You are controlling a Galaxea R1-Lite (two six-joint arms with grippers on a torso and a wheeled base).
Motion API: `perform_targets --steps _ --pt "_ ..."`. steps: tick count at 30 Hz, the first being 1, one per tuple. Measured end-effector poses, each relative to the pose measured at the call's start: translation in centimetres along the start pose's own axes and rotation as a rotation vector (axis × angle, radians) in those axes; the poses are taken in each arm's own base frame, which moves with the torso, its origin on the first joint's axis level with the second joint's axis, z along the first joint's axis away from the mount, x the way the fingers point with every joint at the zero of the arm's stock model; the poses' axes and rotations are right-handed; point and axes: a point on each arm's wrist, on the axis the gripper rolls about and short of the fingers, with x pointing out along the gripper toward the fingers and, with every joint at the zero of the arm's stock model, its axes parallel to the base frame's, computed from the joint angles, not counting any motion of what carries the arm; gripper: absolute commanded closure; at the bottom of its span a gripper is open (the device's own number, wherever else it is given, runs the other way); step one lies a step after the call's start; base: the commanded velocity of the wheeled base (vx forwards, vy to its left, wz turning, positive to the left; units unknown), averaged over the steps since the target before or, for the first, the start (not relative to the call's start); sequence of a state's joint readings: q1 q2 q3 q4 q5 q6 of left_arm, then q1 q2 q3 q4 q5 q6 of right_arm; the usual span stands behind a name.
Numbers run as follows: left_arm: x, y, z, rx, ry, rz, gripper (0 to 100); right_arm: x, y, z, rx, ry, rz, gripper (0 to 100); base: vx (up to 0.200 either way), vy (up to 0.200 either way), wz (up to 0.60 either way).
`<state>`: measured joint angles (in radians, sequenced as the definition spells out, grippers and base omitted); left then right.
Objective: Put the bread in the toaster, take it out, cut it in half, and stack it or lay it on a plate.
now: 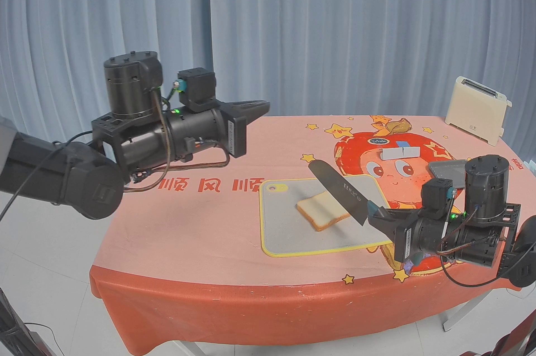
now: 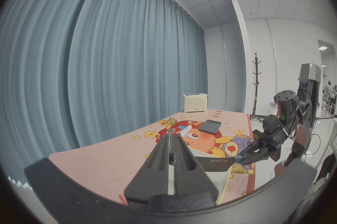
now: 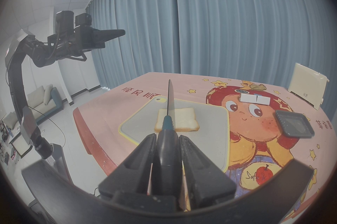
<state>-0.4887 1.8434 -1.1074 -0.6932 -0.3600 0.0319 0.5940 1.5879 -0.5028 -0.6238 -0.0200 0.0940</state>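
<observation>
While our right gripper [image 1: 378, 214] clamps the knife [image 1: 335, 187] handle, the blade reaches over the bread [image 1: 321, 212], which lies on the cutting board [image 1: 285, 237] mid-table. Our left gripper [image 1: 258, 107], pinched together and empty, hovers far left.

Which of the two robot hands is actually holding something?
The right gripper, low near the table's front edge: it clamps a knife, blade over the bread. The left gripper hangs high, fingers shut on nothing.

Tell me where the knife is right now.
In the head view the knife sits right of centre, gripped by the right gripper, its blade slanting over the bread on the cutting board.
</observation>
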Motion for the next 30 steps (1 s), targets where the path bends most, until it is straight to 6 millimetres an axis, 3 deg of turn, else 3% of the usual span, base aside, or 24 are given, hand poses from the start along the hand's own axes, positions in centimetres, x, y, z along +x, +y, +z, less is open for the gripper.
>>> perform_targets --steps 8,15,30 --pt "3.4 -0.2 -2.3 -0.011 0.040 -0.037 100 0.8 0.1 -0.2 0.014 0.022 -0.002 100 0.000 0.000 0.00" --pt "5.2 0.3 -3.3 -0.013 0.049 -0.045 100 1.6 0.1 0.0 0.029 -0.007 -0.029 100 0.000 0.000 0.00" --pt "8.7 -1.0 -5.1 -0.018 0.061 -0.124 100 2.8 0.4 -0.9 0.024 0.016 -0.042 100 0.000 0.000 0.00"
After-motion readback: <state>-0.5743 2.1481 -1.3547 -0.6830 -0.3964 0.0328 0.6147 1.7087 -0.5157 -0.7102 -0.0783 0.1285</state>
